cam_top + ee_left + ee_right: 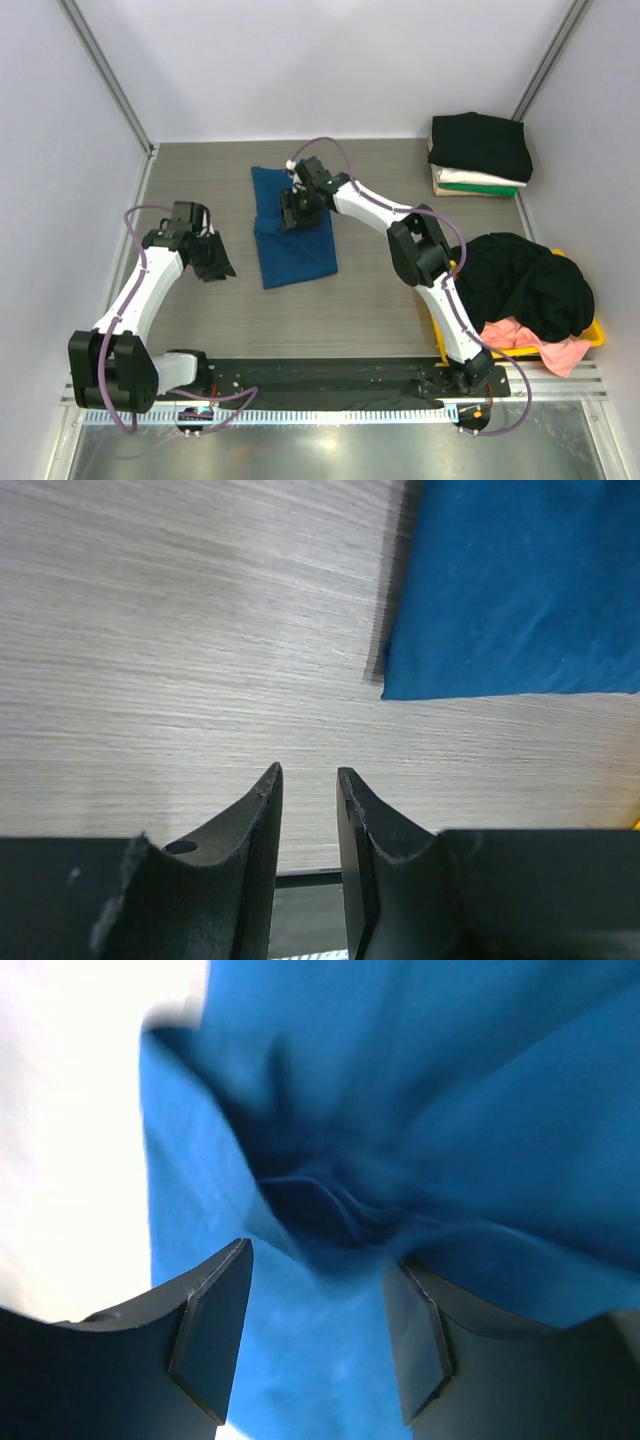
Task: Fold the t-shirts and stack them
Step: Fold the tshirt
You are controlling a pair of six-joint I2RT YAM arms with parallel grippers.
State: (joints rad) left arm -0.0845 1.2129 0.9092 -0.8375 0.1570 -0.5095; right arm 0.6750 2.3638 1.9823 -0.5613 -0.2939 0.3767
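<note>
Blue shirt (293, 232): lies on the table (200, 180) between our two arms, partly folded into a longish panel
Step in hand: we judge a fold of this shirt is under way, with the stacking not yet done
Right gripper (297, 208): sits over the shirt's far half, jaws apart, a pucker of blue cloth bunched between them but not pinched
Left gripper (310, 772): hovers over bare wood just left of the shirt's near corner, jaws a narrow gap apart, holding nothing
Next move: we think the right jaws must close on the pucker, then lift and carry it over without dragging the layers
Folded stack (480, 150): far right corner, well apart from both grippers
</note>
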